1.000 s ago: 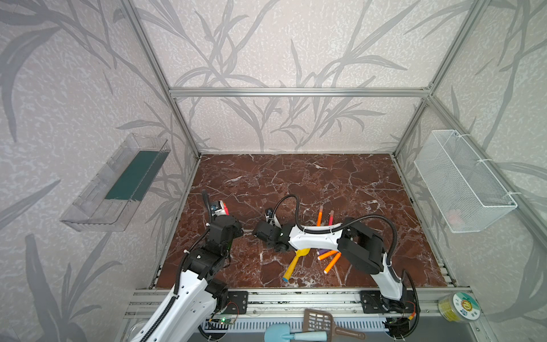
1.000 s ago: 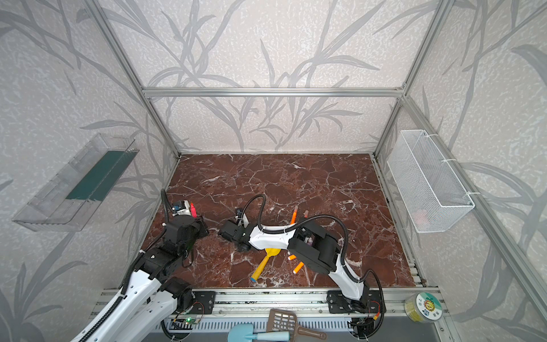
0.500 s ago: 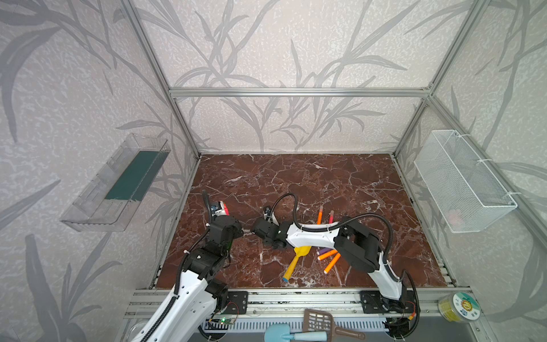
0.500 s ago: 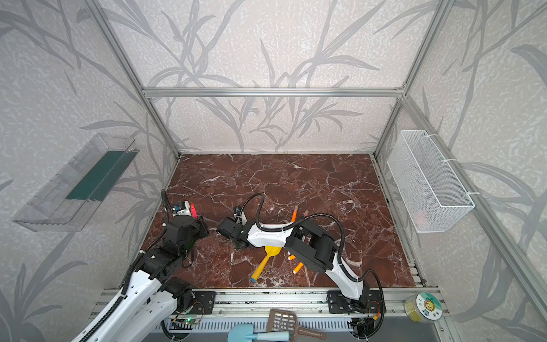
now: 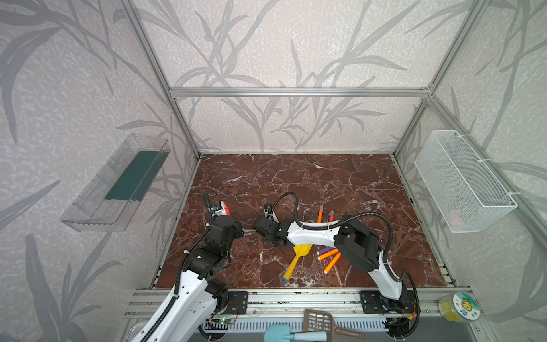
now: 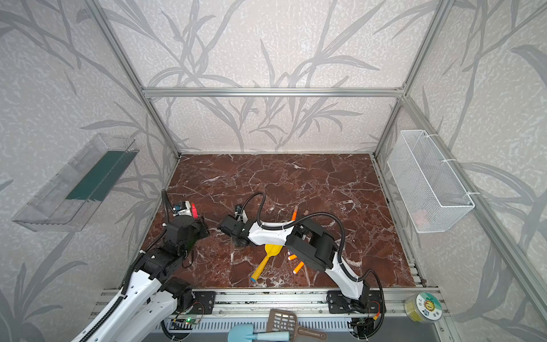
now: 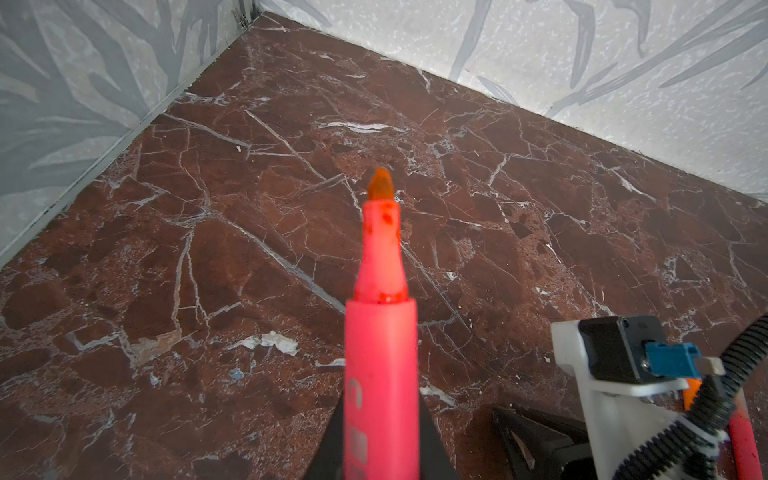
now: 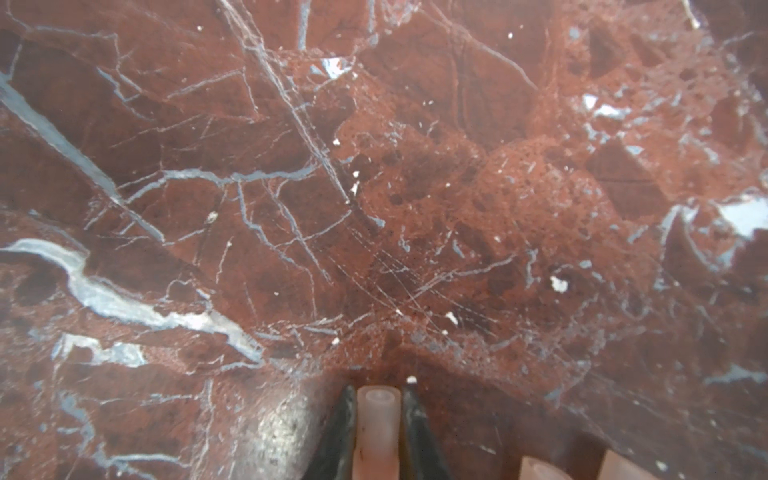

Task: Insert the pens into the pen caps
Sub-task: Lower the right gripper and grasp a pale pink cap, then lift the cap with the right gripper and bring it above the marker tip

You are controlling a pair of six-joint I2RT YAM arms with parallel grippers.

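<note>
**Pen and cap both in hand, mating comes next**

The left claw (image 7: 380,419) is clenched on a red-pink pen (image 7: 380,353), whose bare orange-stained tip juts forward, clear of the tabletop (image 5: 296,177). In both top views this pen shows as a red fleck at the left arm's end, near the left wall. The right claw (image 8: 377,392) is closed around a translucent pinkish cap (image 8: 377,432), gripping it across its sides with the open mouth facing away from the wrist. Two more caps (image 8: 540,469) sit just beside it, low over the marble (whether the held one is already off the surface I cannot tell).

The other pens (image 5: 328,254) lie under and beyond the right arm, near the yellow shovel (image 5: 296,260).

By my reading, the pick-up for this pair is done and the joining is not yet begun. The next move calls for raising the cap, turning its mouth toward the pen tip, bringing the two onto one line and pressing them together. The mouth is narrow, so a small tilt could make the tip catch the rim.
</note>
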